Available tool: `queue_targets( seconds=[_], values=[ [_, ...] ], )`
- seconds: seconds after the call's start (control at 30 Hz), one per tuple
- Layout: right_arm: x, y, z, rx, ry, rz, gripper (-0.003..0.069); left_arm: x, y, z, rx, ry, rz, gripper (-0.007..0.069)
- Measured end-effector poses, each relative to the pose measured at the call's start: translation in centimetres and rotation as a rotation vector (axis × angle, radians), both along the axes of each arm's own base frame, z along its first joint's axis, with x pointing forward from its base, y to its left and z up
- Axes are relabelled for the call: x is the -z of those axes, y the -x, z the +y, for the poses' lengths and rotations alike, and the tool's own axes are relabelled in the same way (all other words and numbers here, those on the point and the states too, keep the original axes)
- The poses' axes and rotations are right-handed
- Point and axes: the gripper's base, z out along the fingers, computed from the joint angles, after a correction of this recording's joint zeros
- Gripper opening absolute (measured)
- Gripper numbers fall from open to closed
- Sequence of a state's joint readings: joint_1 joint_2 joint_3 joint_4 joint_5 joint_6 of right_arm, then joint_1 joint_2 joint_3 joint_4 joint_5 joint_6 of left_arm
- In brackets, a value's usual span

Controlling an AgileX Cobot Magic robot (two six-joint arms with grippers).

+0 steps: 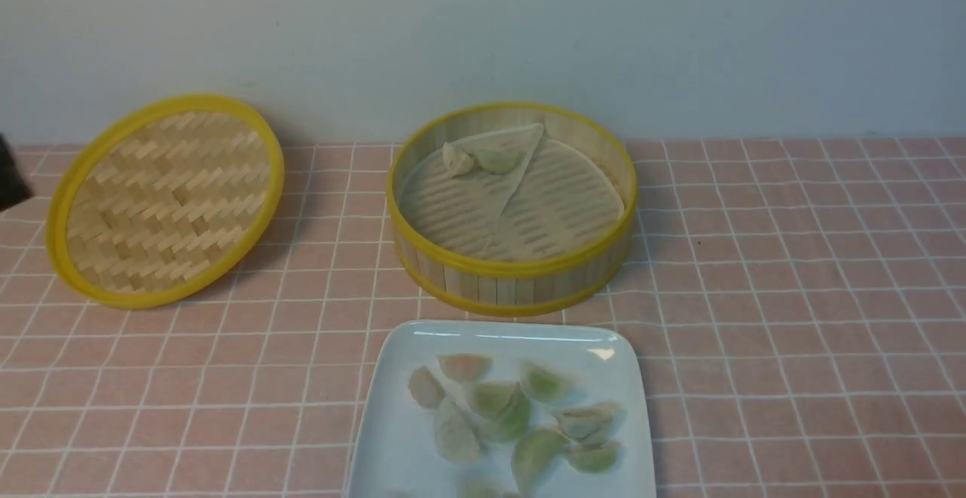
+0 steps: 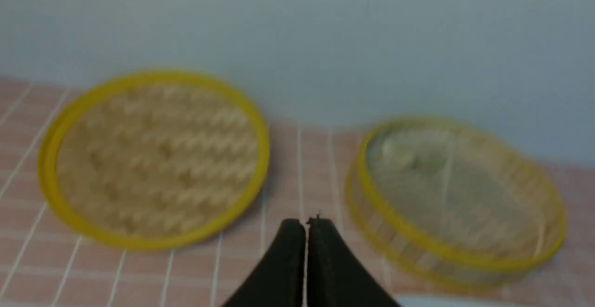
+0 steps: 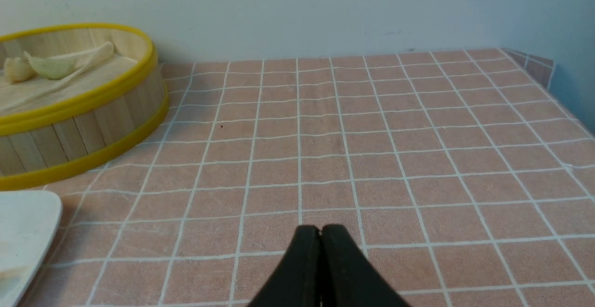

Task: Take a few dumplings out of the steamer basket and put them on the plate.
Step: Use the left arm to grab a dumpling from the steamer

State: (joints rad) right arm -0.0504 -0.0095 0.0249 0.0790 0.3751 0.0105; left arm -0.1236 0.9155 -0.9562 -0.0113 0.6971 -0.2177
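Pale green crescent dumplings heaped on glossy white rounded-square plate; two more in yellow-rimmed bamboo steamer basket beyond left jaws. Left and right jaws together, empty. Task not done yet.

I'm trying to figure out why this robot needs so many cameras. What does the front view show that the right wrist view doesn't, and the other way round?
Only the front view shows the woven lid left of the steamer basket, and the pile of dumplings on the plate. Only the right wrist view shows the right claw, shut and empty, and the table's far corner. Both show the basket with two dumplings inside, part of the plate, and the pink checked cloth.
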Motion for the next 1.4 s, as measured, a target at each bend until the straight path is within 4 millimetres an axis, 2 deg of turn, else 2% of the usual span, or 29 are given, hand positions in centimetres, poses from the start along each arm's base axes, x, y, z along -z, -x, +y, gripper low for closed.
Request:
queue_targets(
  seconds=[0.03,0.07,0.1,0.13,0.17,0.2,0.27,0.33,0.37,0.43,0.5,0.63,0.77,0.8,0.9,0.93,0.97,1.17,1.23,1.33,1.37,1.4],
  values=[
    [0.0,0.0,0.0,0.000,0.000,0.000,-0.0014,0.1,-1.4,-0.4,0.032,-0.039,0.095,-0.0006],
    [0.0,0.0,0.0,0.000,0.000,0.000,-0.0014,0.3,-3.8,-1.0,0.087,-0.088,0.184,-0.0006],
    [0.0,0.0,0.0,0.000,0.000,0.000,-0.0014,-0.1,-3.8,-1.1,0.096,-0.093,0.182,-0.0006],
    [0.0,0.0,0.0,0.000,0.000,0.000,-0.0014,0.4,-6.4,-2.1,0.169,-0.139,0.271,-0.0006],
    [0.0,0.0,0.0,0.000,0.000,0.000,-0.0014,0.7,-8.0,-2.6,0.203,-0.157,0.309,-0.0006],
    [0.0,0.0,0.0,0.000,0.000,0.000,-0.0014,1.4,-10.5,-3.9,0.280,-0.198,0.353,-0.0006],
    [0.0,0.0,0.0,0.000,0.000,0.000,-0.0014,2.2,-13.3,-5.8,0.362,-0.241,0.386,-0.0006],
    [0.0,0.0,0.0,0.000,0.000,0.000,-0.0014,2.7,-15.1,-7.0,0.405,-0.265,0.400,-0.0006],
    [0.0,0.0,0.0,0.000,0.000,0.000,-0.0014,3.6,-16.9,-8.5,0.452,-0.288,0.421,-0.0006],
    [0.0,0.0,0.0,0.000,0.000,0.000,-0.0014,4.1,-19.6,-10.8,0.517,-0.322,0.415,-0.0006],
    [0.0,0.0,0.0,0.000,0.000,0.000,-0.0014,4.7,-21.6,-12.5,0.566,-0.348,0.419,-0.0006],
    [0.0,0.0,0.0,0.000,0.000,0.000,-0.0014,6.8,-25.9,-14.8,0.628,-0.386,0.441,-0.0006],
    [0.0,0.0,0.0,0.000,0.000,0.000,-0.0014,8.3,-30.0,-16.3,0.628,-0.396,0.344,-0.0006],
    [0.0,0.0,0.0,0.000,0.000,0.000,-0.0014,8.5,-30.4,-16.4,0.628,-0.397,0.333,-0.0006],
    [0.0,0.0,0.0,0.000,0.000,0.000,-0.0014,10.8,-32.8,-17.4,0.643,-0.399,0.253,-0.0006],
    [0.0,0.0,0.0,0.000,0.000,0.000,-0.0014,10.8,-32.9,-17.6,0.648,-0.398,0.227,-0.0006],
    [0.0,0.0,0.0,0.000,0.000,0.000,-0.0014,11.8,-33.4,-17.8,0.656,-0.398,0.217,-0.0006],
    [0.0,0.0,0.0,0.000,0.000,0.000,-0.0014,15.1,-34.1,-18.3,0.715,-0.421,0.243,-0.0001],
    [0.0,0.0,0.0,0.000,0.000,0.000,-0.0014,16.0,-34.1,-18.5,0.765,-0.427,0.243,0.0022],
    [0.0,0.0,0.0,0.000,0.000,0.000,-0.0014,17.1,-34.1,-19.0,0.822,-0.416,0.242,0.0106],
    [0.0,0.0,0.0,0.000,0.000,0.000,-0.0014,17.2,-34.2,-19.0,0.825,-0.415,0.240,0.0114],
    [0.0,0.0,0.0,0.000,0.000,0.000,-0.0014,17.6,-34.3,-19.2,0.829,-0.409,0.228,0.0170]
  ],
)
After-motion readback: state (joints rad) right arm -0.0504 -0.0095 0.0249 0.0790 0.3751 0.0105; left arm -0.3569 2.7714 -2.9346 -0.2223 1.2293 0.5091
